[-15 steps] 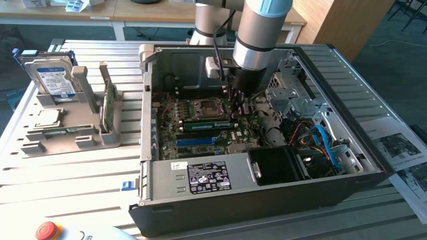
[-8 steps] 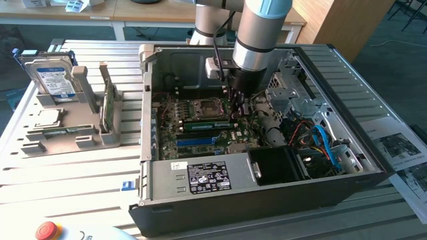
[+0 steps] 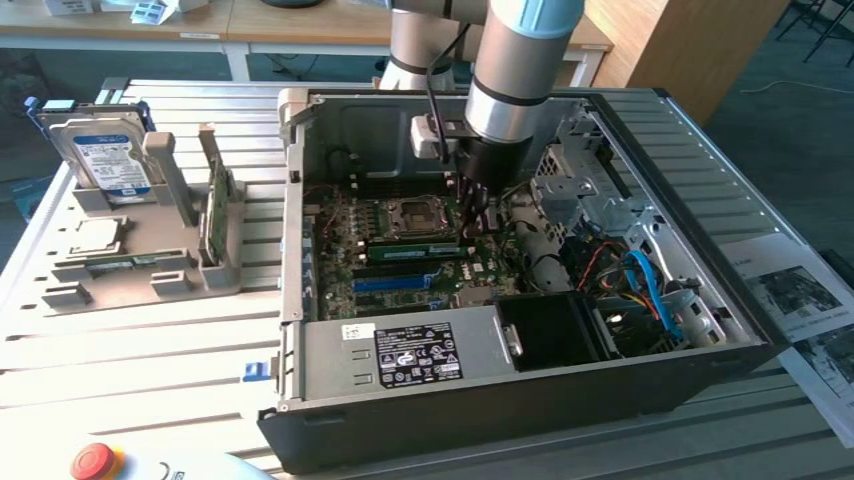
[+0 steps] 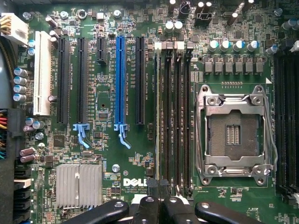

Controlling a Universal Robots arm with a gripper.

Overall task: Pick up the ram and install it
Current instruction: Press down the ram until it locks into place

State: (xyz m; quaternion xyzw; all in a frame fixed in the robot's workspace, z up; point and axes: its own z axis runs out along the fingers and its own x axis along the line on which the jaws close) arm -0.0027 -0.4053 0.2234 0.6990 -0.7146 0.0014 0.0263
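The ram (image 3: 411, 251) is a thin green stick standing on edge in a memory slot of the motherboard, inside the open computer case (image 3: 534, 400). From the wrist it is a narrow pale edge (image 4: 158, 116) in the slot farthest from the CPU socket (image 4: 233, 130). My gripper (image 3: 478, 222) reaches down into the case at one end of the stick. Its black fingers (image 4: 145, 207) are shut together, and the gripper (image 4: 159, 205) sits right over that end of the ram. Whether the tips touch the stick is hidden.
A grey rack at the exterior view's left holds a hard drive (image 3: 96, 150) and an upright green card (image 3: 214, 205). Blue cables (image 3: 647, 280) and drive cages crowd the case's right side. A red stop button (image 3: 94, 462) sits at the front. Papers (image 3: 801, 290) lie at the right.
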